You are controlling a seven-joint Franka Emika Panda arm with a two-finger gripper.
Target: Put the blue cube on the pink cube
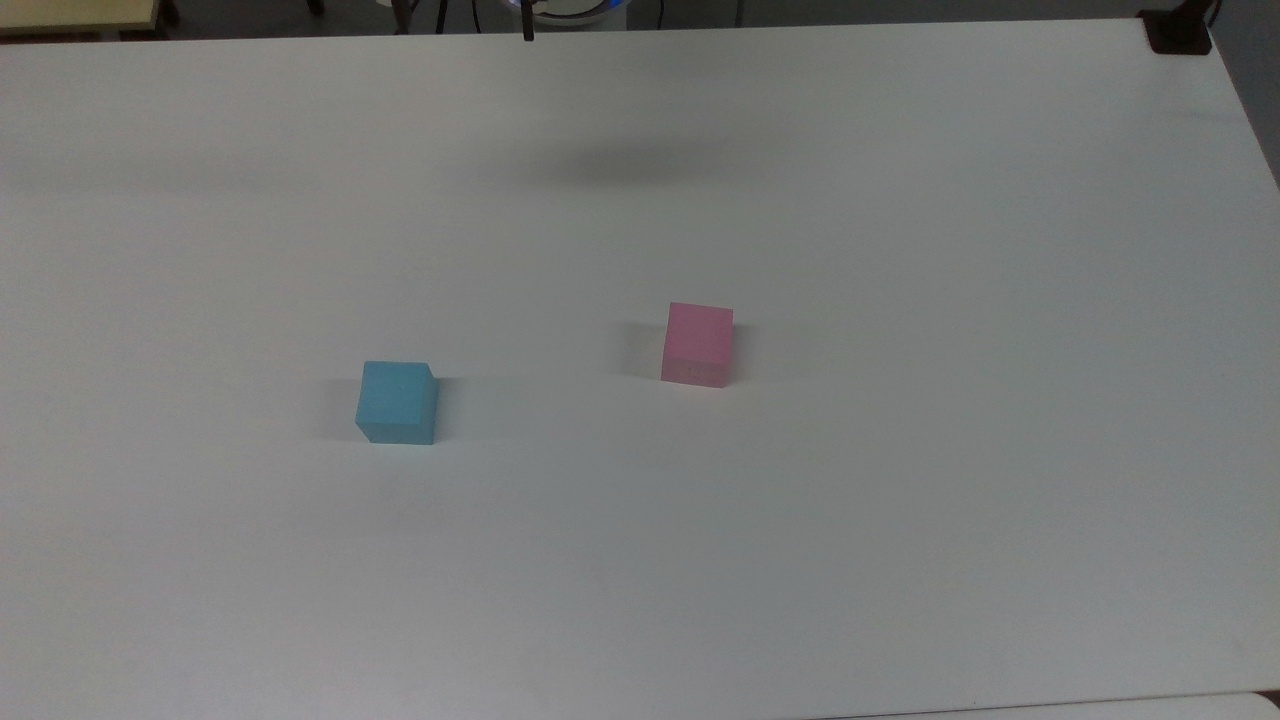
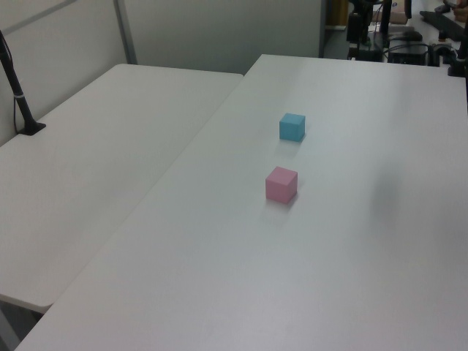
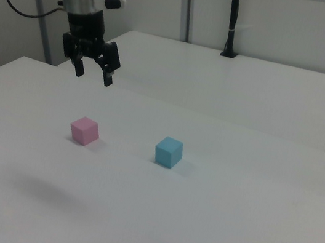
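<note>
Pincer (image 3: 93, 71) up in the air, that was what I had on my screen, fingers spread apart with nothing between them, hanging well above the worktop (image 3: 245, 223) in the right view. Below it and a little toward the right view's right sat the pink cube (image 3: 84, 130), flat on the white surface. Further along to the right view's right, the blue cube (image 3: 168, 152) rested on its own, apart from the pink one, with bare worktop between them.

So the thing I wanted was the far one. From where the pincer hung, the blue cube lay down and off to the right view's right, past the pink cube, and I judged the pink cube was the nearer of the two. In the top view the order flipped: blue cube (image 1: 397, 402) on the top view's left, pink cube (image 1: 697, 344) on the top view's right and slightly further up the frame. In the left view the blue cube (image 2: 292, 126) sat beyond the pink cube (image 2: 281, 183).

Neither block had a long axis to speak of, both square. The blue one looked turned a touch against the worktop's edges in the top view, so I reckoned the wrist might need a small twist to meet flat faces. Stacking had not yet begun; one arm, one reach across and down.
</note>
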